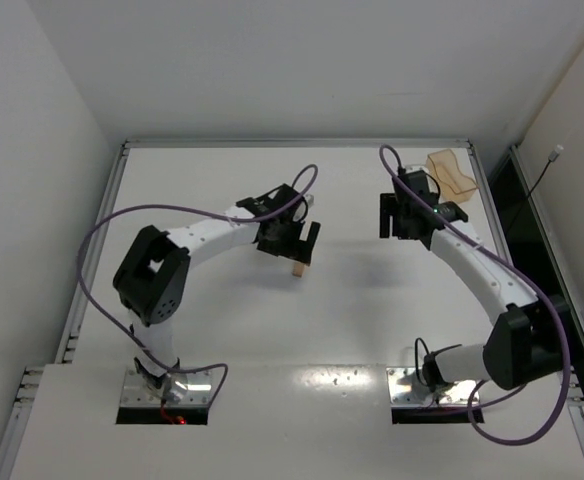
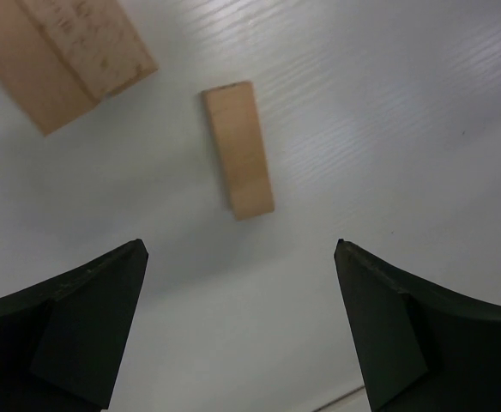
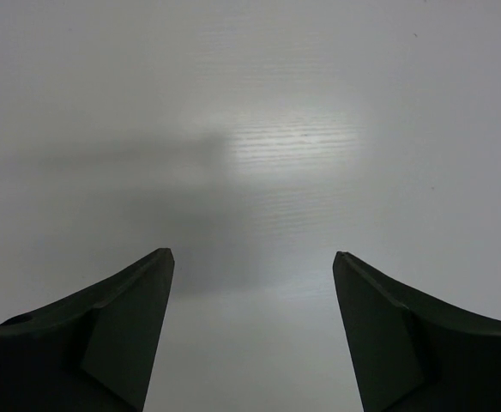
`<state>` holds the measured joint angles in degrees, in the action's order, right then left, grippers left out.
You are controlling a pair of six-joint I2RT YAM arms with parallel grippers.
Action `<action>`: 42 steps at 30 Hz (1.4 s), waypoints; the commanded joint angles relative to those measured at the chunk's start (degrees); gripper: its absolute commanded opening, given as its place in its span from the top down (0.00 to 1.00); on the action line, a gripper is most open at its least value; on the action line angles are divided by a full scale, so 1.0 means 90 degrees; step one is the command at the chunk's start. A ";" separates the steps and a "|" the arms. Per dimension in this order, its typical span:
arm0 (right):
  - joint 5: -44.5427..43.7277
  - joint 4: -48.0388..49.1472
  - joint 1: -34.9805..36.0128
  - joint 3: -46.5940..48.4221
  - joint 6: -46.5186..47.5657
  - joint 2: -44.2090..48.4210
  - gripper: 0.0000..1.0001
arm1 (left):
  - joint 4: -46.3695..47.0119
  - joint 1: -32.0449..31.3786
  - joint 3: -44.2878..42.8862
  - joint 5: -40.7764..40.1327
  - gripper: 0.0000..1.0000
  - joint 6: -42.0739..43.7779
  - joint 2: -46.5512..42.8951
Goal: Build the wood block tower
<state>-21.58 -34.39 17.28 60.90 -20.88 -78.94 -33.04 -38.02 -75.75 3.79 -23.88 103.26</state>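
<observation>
Left gripper (image 2: 239, 249) is wide and empty, hanging over the counter (image 1: 222, 320) around mid-field. A single plank (image 2: 238, 150) lies flat just ahead of its fingertips, with the long axis pointing roughly away from the wrist camera, so the jaws would close across its width once the arm goes forward and down. Up-left of it in the wrist view, and apart from it, is a bulkier tan piece (image 2: 62, 56) showing two faces. It could be two planks side by side or the start of the tower, can't tell from this crop. Overhead shows only a sliver of tan just below the left gripper. Right gripper (image 3: 252, 253) is also wide with nothing between the fingers and only bare counter in its view. It sits near the orange tray (image 1: 452, 175) at the far right corner. Handling, my guess: planks are light, rigid, smooth wood. They won't deform, but will likely skate on this glossy counter if one finger lands first, and pivot if pinched near an end. Take the plank across the long sides at mid-length, centred, with a modest squeeze. Placement is the risk: a light stack shifts with any sideways drag, so open squarely and lift straight up.
</observation>
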 commanded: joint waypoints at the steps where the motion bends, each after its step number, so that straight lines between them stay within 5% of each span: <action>1: -0.0150 -0.0250 -0.0395 -0.0302 0.0054 0.0313 0.31 | 0.0155 -0.0190 -0.0753 0.0077 0.12 -0.0451 0.0361; 6: -0.0287 -0.0310 -0.0709 -0.0537 0.0211 0.0450 0.33 | 0.0087 -0.0365 -0.1086 -0.0226 0.29 -0.0579 0.0938; 19: 0.0268 -0.0426 -0.1372 -0.0049 0.0338 0.0196 0.33 | 0.0028 -0.0483 -0.1144 -0.0763 0.38 -0.0696 0.1524; 26: 0.0660 -0.0427 -0.1626 -0.0048 0.0338 0.0080 0.33 | 0.0087 -0.0483 -0.1144 -0.0763 0.52 -0.0696 0.1710; 35: 0.0124 -0.0173 -0.1754 -0.0195 0.0319 0.0079 0.15 | 0.0145 -0.0668 -0.0861 -0.0763 0.64 -0.0696 0.1769; 38: 0.0064 -0.0115 -0.1754 -0.0263 0.0202 0.0011 0.08 | 0.0145 -0.0668 -0.0861 -0.0763 0.78 -0.0696 0.1827; 40: 0.0238 -0.0047 -0.1812 -0.0263 0.0337 0.0011 0.16 | 0.0145 -0.0668 -0.0861 -0.0763 0.98 -0.0696 0.1759; 42: 0.0531 -0.0046 -0.1812 -0.0263 0.0513 0.0011 0.25 | 0.0145 -0.0668 -0.0939 -0.0822 1.00 -0.0696 0.1652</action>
<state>-18.68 -36.88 1.50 58.19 -17.56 -78.85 -31.97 -43.51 -84.16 -3.03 -29.69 118.41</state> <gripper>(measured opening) 0.773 0.243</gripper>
